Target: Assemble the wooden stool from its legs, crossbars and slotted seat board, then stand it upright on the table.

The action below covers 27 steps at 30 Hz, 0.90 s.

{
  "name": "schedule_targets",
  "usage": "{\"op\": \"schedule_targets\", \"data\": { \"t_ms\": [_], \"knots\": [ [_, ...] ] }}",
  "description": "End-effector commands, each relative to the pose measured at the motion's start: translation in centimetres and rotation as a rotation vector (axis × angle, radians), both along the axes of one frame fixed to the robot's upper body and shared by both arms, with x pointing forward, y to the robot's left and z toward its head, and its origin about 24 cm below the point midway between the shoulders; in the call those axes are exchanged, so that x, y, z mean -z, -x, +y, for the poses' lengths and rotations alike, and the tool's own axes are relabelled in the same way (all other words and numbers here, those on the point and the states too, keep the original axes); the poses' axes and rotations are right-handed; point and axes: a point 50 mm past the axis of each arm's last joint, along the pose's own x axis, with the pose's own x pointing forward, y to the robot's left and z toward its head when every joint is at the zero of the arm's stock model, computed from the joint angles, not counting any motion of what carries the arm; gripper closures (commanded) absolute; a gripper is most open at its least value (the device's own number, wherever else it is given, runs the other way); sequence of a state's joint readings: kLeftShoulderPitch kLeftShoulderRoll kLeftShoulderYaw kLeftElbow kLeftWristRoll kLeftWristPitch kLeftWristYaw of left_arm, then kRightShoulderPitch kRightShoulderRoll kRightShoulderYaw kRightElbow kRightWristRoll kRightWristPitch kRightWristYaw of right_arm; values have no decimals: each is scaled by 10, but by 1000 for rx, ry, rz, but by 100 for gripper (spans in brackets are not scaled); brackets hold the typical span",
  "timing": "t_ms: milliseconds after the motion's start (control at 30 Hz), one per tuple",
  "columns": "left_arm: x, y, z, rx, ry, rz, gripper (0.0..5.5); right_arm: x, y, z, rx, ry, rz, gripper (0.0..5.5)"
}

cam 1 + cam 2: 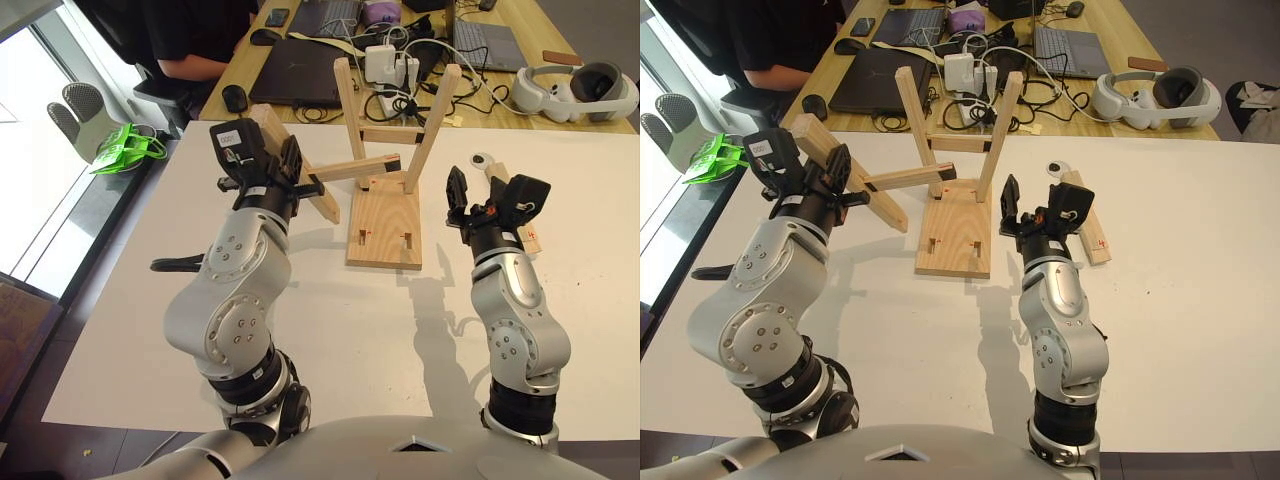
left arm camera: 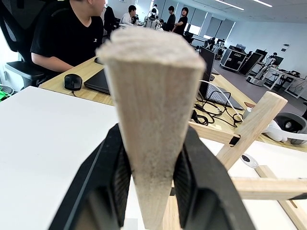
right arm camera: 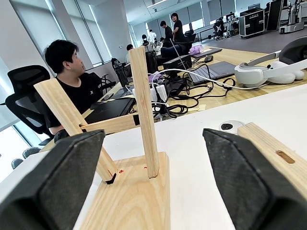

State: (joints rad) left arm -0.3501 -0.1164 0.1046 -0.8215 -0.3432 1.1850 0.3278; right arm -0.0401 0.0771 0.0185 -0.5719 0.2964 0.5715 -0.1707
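Note:
The slotted seat board (image 1: 385,225) lies flat on the white table. Two legs (image 1: 349,100) (image 1: 437,120) stand up from its far end, joined by a crossbar (image 1: 391,133). My left gripper (image 1: 300,180) is shut on a third leg (image 2: 151,110), held tilted left of the board. A crossbar (image 1: 352,170) sticks out from that leg, its other end free above the board. To the right of the board, my right gripper (image 1: 480,208) stands open with nothing between its fingers (image 3: 57,187). A loose leg (image 1: 1087,225) lies flat on the table just beyond it.
A small white round disc (image 1: 484,158) lies near the loose leg. A wooden desk behind the table holds laptops, cables, a mouse (image 1: 234,97) and a headset (image 1: 578,90); a person sits there. The table's front and right offer free room.

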Motion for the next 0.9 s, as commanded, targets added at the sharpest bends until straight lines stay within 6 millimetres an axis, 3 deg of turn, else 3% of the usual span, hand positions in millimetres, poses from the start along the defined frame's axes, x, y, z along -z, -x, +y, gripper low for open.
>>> {"op": "schedule_targets", "data": {
  "t_ms": [33, 467, 900],
  "knots": [
    [0, 2, -3, -16, 45, -6, 446, -2, -4, 6, -19, -30, -1, 171],
    [10, 6, -6, -12, -17, 3, 446, -4, 2, -9, 34, 45, -7, 171],
    [17, 5, -8, 9, -26, 16, 446, 8, 10, 6, 14, 32, 84, 171]
  ]
}}
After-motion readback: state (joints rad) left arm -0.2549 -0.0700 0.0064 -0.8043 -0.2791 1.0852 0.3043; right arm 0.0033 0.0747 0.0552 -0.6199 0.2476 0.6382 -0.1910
